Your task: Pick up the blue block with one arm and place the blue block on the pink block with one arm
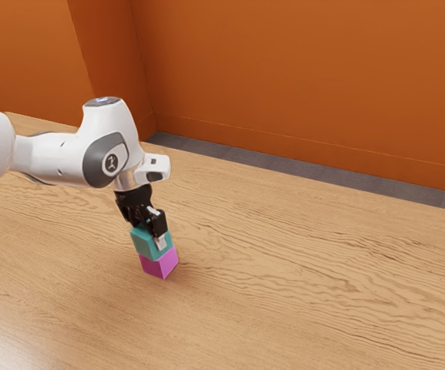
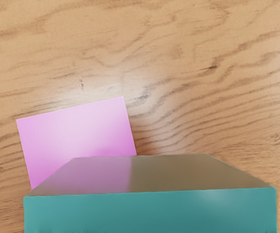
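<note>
**Over the pink block: blue block set down, not let go yet**

At the claw (image 1: 153,230): shut tight on the blue block (image 1: 146,240), squeezing it from two sides. More blue-green than blue to look at. Tucked right under the claw, gripped near its top.

Just below, the pink block (image 1: 159,264), flat on the wooden table (image 1: 322,277). In the exterior view, blue right on top of pink, with no gap to see. Hard to tell if resting with its full weight or only touching. Not lined up neatly either. In the wrist view, a big pink corner poking out past one side of the blue block, turned a little against it.

Pick-up part: looks done. Carrying over to the pink block: looks done too. Left to do, most likely: open up, let go, then lift the claw straight up and away. Best done gently, so as not to nudge the top block off its crooked seat.
</note>
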{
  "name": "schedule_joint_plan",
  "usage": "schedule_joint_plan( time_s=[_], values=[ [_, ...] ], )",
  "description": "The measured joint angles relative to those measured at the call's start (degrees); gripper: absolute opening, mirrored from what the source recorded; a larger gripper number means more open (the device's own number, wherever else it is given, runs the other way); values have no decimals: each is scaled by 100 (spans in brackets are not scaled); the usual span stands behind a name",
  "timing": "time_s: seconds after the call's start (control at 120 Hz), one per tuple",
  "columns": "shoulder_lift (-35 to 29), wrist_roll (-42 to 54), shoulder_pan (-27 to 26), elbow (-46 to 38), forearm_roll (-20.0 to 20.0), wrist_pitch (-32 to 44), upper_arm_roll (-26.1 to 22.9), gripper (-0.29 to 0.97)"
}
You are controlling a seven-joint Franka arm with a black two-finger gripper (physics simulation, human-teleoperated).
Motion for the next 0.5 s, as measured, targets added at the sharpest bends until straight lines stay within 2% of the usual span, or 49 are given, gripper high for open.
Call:
schedule_joint_plan(
  time_s=[0.383,0.5],
  values=[
    [331,205,304,218,-109,41,-99,29],
    [394,243,724,273,-222,49,-546,29]
  ],
)
